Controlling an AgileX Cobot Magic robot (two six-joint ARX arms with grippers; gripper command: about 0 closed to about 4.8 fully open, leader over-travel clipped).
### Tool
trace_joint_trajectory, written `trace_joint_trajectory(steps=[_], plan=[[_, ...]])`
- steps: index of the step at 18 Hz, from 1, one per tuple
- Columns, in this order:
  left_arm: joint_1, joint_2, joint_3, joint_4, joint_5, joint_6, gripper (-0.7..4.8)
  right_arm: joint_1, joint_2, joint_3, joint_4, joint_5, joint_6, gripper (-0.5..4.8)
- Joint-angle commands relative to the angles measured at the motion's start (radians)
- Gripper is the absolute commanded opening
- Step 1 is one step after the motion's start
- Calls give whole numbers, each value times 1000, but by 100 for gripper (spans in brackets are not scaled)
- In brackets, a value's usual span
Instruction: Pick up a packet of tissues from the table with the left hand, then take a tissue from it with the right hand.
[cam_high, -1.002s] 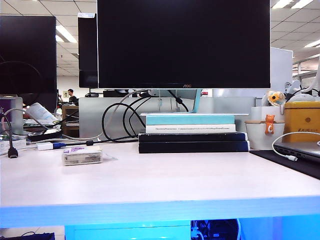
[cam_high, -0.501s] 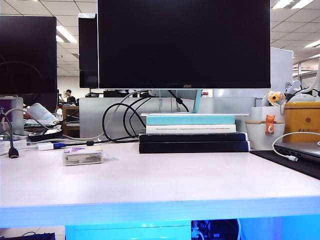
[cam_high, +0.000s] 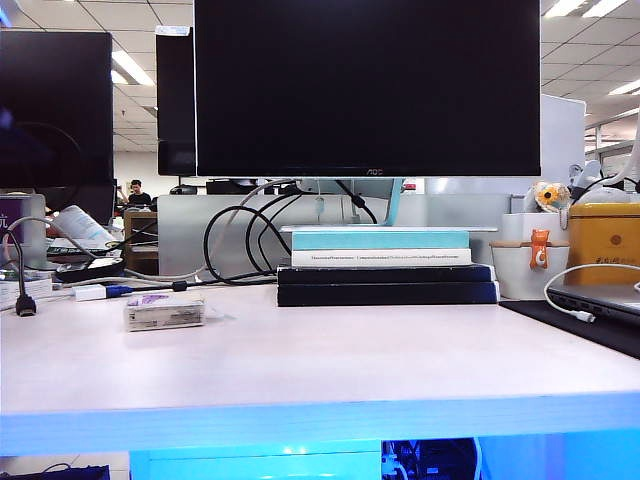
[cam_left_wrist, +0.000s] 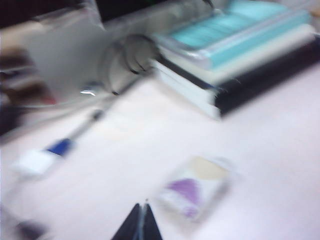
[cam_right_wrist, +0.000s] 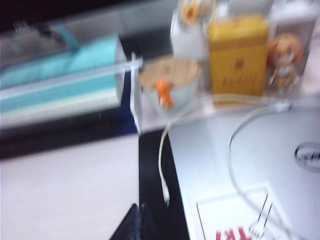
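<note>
On the left part of the surface (cam_high: 330, 360), in the exterior view, the packet of tissues (cam_high: 165, 310) lies flat with its long axis running left to right, just in front of a white-and-blue cable plug (cam_high: 102, 292) and well to the left of a stack of books (cam_high: 385, 265). Only a faint blur of the left claw shows at the left edge of this view.

From the left wrist view, blurred, the left claw (cam_left_wrist: 139, 225) shows only its dark fingertips, pressed together into one point with nothing between them. The packet lies just ahead of those tips and a little to one side, purple print up, its long axis slanting away from the claw. It is near but not touched.

From the right wrist view, also blurred, the right claw (cam_right_wrist: 136, 223) is likewise closed and empty, hanging over the surface edge beside a grey laptop (cam_right_wrist: 240, 170) and a white cable (cam_right_wrist: 162, 165), with a yellow tin (cam_right_wrist: 237, 55) beyond. No packet appears here, so the left claw is plainly the nearer one and must part its fingers before going down across the packet's short side.
</note>
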Motion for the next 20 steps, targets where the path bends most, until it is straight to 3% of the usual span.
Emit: trace_joint_trajectory(steps=[1,2,4,5,6,7,9,12,16,19,20], plan=[[10,154,91,39,163,103,-5,-1,54,4,23,-3,-7,-5],[19,200,115,39,200,137,-5,-1,66,4,25,-3,-8,-5],[41,332,174,32,285,283,-5,-1,89,4,30,-3,-19,-5],[61,396,203,29,289,291,-5,0,92,4,29,-3,-29,-5],[71,420,215,25,298,277,-5,0,91,4,29,-3,-29,-5],[95,462,241,12,371,223,-5,-2,90,4,29,-2,-33,-5],[140,483,252,29,552,210,-5,-2,92,4,27,0,-56,-5],[153,569,272,97,550,212,-4,-2,117,3,34,5,-63,-5],[152,708,359,82,596,201,-5,-2,163,2,35,3,-63,-5],[152,720,387,14,556,108,-5,-2,166,2,34,1,-63,-5],[152,720,388,21,578,112,-5,-2,166,2,34,1,-64,-5]])
